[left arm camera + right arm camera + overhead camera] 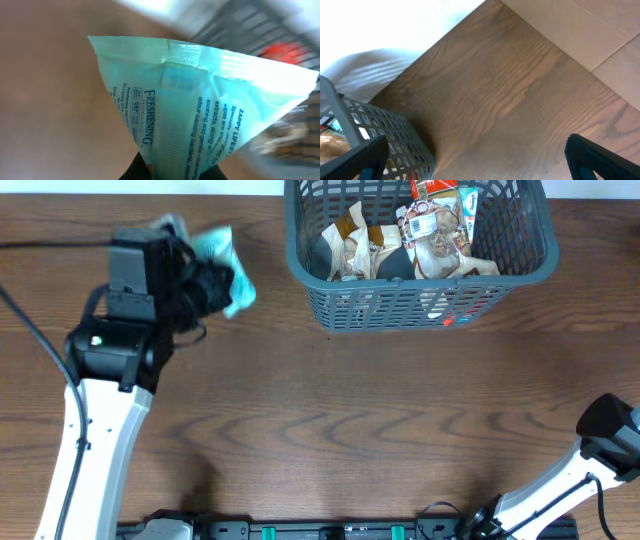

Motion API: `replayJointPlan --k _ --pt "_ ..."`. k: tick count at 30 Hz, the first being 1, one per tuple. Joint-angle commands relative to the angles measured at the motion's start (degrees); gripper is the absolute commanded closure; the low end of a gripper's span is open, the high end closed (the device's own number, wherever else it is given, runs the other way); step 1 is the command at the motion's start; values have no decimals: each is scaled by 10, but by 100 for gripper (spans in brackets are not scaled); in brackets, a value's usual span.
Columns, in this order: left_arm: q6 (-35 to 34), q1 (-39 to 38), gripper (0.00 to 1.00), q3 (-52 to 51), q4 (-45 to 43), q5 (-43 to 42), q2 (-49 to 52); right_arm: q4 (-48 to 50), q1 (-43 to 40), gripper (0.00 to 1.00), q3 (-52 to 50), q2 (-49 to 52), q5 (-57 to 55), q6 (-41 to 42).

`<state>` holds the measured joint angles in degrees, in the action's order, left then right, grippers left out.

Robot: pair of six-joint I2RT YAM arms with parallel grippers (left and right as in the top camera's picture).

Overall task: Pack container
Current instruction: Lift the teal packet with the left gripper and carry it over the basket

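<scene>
left fingers [136,172] grip teal packet [200,110] | right fingers [600,160] apart | packet left of container [420,305]

Evenly lit, though the container [235,25] is motion-blurred and the right wrist view's corner overexposed.

The table [330,420] is seen as brown wood, grained and matt. The basket [420,305] is moulded in matt grey-blue plastic. The teal packet [200,100] is formed of glossy film, ribbed along its seal. A slight sheen is shown by the snack packets [440,240].
</scene>
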<state>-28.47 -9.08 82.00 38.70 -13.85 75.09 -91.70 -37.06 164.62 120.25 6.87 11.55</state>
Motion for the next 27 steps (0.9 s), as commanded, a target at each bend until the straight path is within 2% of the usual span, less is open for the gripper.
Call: replayJointPlan --k 1,7,18,21,27 --pt "1 -27 94 52 -39 -9 -9 -1 -2 1 4 -9 2 4" --pt "-25 -75 94 64 -188 -5 17 -1 -2 1 4 -9 2 4" --pt "-129 -154 94 64 -438 -5 165 -1 -2 1 4 -9 2 4" --pt "-146 -169 94 64 -475 -5 201 -1 -2 1 4 -9 2 4" --pt "-149 -185 94 64 -478 -5 237 -1 -2 1 4 -9 2 4"
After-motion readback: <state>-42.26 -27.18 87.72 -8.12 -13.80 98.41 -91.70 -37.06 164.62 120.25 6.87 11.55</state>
